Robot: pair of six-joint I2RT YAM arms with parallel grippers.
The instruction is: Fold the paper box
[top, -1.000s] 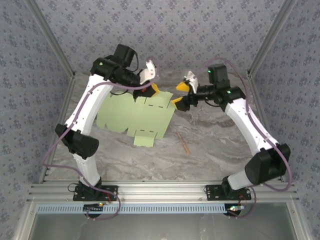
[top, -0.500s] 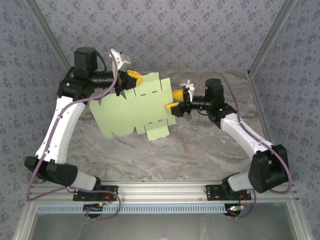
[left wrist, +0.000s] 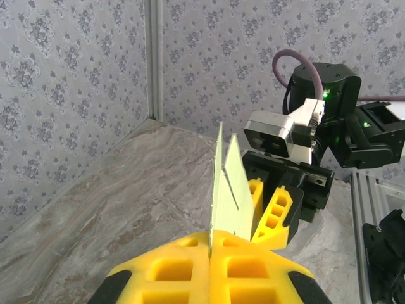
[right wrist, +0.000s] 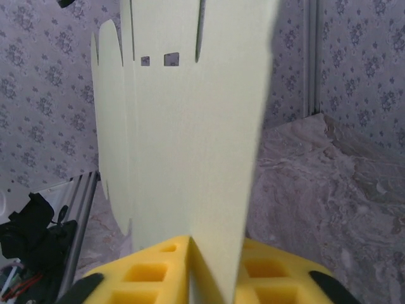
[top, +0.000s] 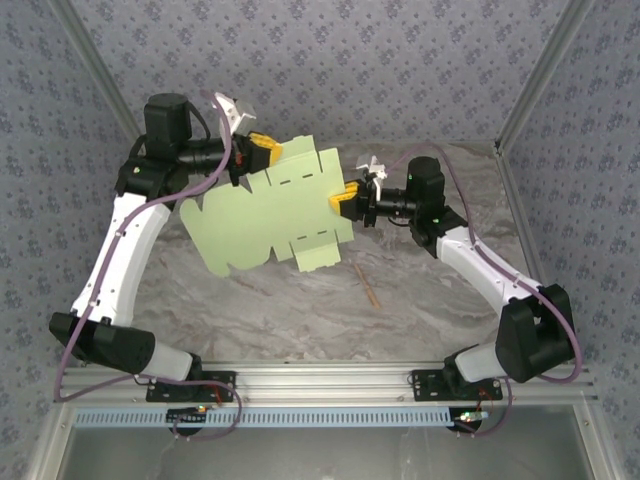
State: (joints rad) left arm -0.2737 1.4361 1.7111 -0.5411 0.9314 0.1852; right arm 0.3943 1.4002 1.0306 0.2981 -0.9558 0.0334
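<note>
Jaws, left gripper (top: 263,152): closed flat on the box (top: 270,210), yellow pads pressed together with the card's edge pinched in the seam between them. In the left wrist view the card rises edge-on from that seam.

Jaws, right gripper (top: 343,200): still closing on the box, around its right edge. In the right wrist view the card stands up between the slightly parted yellow pads and spreads broad above them.

Box: pale green thin card, flat and unfolded, a die-cut sheet with tabs, notches and short slots. It is stretched between the two grippers, the left one at its far upper edge, the right one at its right side. The sheet hangs tilted over the far middle of the surface (top: 430,290); one square flap juts out at its near edge, and scalloped tabs line its left end. Two small square holes show near the top of the card in the right wrist view.

Stick (top: 366,283): thin, tan, lying on the surface near the box's near right corner — apart from both grippers.

Surface: grey marbled, bare around the stick.

Walls (top: 400,60): patterned grey paper on three sides, with metal posts at the far corners.

Rail (top: 320,380): metal, along the near edge, carrying both arm bases.
</note>
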